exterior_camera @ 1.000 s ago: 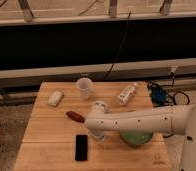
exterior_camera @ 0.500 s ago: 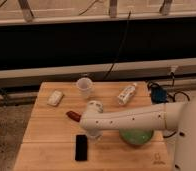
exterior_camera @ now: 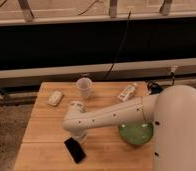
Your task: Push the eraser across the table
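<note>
1. Eraser (exterior_camera: 75,149) lies tilted near the table (exterior_camera: 43,131) front edge, left of the green bowl (exterior_camera: 136,133).
2. Gripper (exterior_camera: 79,137) sits just above eraser's far end; grip state: can't tell.
3. Risk: an off-centre push would spin the eraser, or slide it off the front edge.

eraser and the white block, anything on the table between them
In the camera view, the arm's wrist with its tool lies between eraser and white block.

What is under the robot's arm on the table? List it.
The arm crosses the table. The gripper sits at the eraser's top end. The green bowl shows partly beneath the arm. Anything else there is covered.
</note>
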You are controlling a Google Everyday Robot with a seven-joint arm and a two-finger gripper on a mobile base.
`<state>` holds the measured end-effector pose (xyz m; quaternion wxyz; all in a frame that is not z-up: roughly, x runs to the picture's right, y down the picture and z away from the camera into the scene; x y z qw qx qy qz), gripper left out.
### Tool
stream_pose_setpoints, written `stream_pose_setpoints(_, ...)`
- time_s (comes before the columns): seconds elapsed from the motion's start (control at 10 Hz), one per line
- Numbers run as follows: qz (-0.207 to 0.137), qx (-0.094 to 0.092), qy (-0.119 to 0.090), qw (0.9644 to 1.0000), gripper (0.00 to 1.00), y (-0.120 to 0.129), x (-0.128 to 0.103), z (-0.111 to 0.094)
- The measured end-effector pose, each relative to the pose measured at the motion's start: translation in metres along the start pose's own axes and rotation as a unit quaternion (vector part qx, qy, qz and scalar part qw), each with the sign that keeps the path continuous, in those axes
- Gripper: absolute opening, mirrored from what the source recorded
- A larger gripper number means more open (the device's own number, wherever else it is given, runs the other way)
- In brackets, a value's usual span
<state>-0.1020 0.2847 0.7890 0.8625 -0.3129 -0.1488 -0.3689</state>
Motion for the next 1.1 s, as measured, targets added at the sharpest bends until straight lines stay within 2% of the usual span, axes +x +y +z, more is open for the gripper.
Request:
stream_pose_setpoints(0.4,-0.048,0.006,0.002,0.9988,0.05,-0.02,-0.031,-0.001)
stream_pose_setpoints(0.6,-0.09,0.009,0.005,0.9959,0.05,-0.04,-0.057,-0.002)
stream_pose_setpoints(0.9,-0.121,0.013,0.008,0.9925,0.05,-0.052,-0.078,-0.003)
stream_pose_setpoints(1.1,-0.122,0.013,0.011,0.9924,0.05,-0.05,-0.078,-0.006)
